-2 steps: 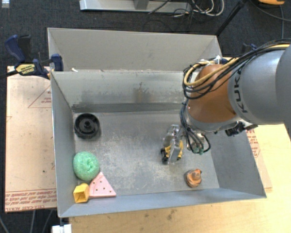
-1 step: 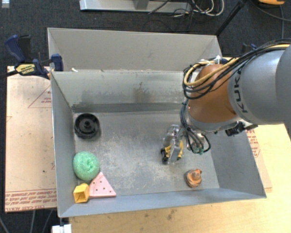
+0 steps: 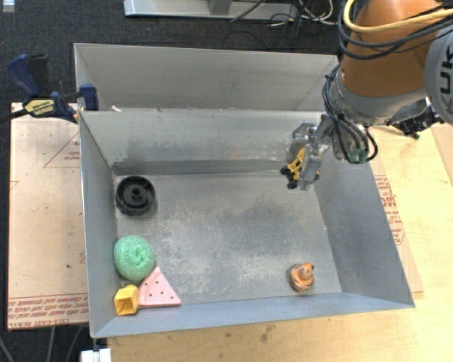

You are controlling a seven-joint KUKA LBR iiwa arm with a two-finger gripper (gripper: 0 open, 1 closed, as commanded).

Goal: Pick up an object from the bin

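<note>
Five loose things lie in the grey metal bin (image 3: pixel 234 225), one of each kind. There is one black round piece (image 3: pixel 135 195) with a hollow middle at 9 o'clock, and one green ball (image 3: pixel 134 256) with a dimpled top at 8 o'clock. At about 7 o'clock, in the near left corner, one pink triangle (image 3: pixel 160 290) with small dots lies touching one little yellow block (image 3: pixel 126 300). The green ball sits just beside that pair. One small orange piece (image 3: pixel 302 276) stands alone at about 5 o'clock, close to the near wall.

The gripper (image 3: pixel 297 173) hangs at 2 o'clock, close to the back wall and over bare bin floor. Whether it is open or closed, or has anything in it, I cannot tell from here. The orange piece is the nearest thing to it, and even that lies well apart from it.

The bin floor is dull and scuffed, with sloping walls all round. Above the gripper is the arm's rounded orange cover (image 3: pixel 385 44), looped with cables (image 3: pixel 355 145). Beyond the bin at 12 o'clock the room's floor (image 3: pixel 75 13) is dark.
</note>
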